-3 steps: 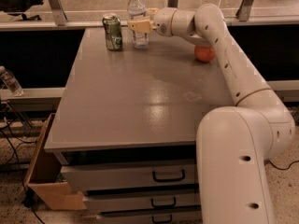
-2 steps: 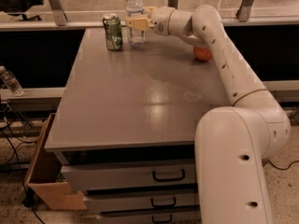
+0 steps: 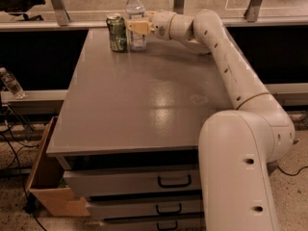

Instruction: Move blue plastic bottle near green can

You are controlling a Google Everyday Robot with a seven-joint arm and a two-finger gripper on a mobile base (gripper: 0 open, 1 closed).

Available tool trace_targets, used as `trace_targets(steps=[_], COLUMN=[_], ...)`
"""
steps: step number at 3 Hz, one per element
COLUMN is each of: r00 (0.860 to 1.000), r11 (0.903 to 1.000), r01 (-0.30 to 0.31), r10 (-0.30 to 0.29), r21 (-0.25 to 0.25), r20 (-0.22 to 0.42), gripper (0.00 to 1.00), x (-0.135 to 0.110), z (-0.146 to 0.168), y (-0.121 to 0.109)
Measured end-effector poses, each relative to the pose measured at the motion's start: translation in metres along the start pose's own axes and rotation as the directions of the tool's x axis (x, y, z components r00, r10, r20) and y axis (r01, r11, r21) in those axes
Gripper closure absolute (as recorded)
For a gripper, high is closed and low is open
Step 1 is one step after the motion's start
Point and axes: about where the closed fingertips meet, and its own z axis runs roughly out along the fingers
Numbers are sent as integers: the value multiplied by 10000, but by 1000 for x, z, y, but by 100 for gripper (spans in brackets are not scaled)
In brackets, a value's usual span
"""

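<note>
Camera view has the gripper (image 3: pixel 137 27) at the table's (image 3: pixel 144 109) far left, fingers opening around the blue plastic bottle (image 3: pixel 135 7) mid-body, just right of the green can (image 3: pixel 117 32): a light, thin-walled, slick, tippy thing, best held gently around its label.

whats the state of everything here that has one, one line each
blue plastic bottle: upright, capped, beside the can
green can: upright, near the table's far edge
end effector: at the table's far edge, opening around the blue plastic bottle
drawers: shut
cardboard box: on the floor, top open
</note>
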Motion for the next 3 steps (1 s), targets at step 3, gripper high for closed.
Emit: trace_targets(steps=[3], r00=[9987], r11=[9991], r01=[-386], r10=[392], r21=[177], r20=[-335], gripper=[0], x=[10], z=[-10], y=[3])
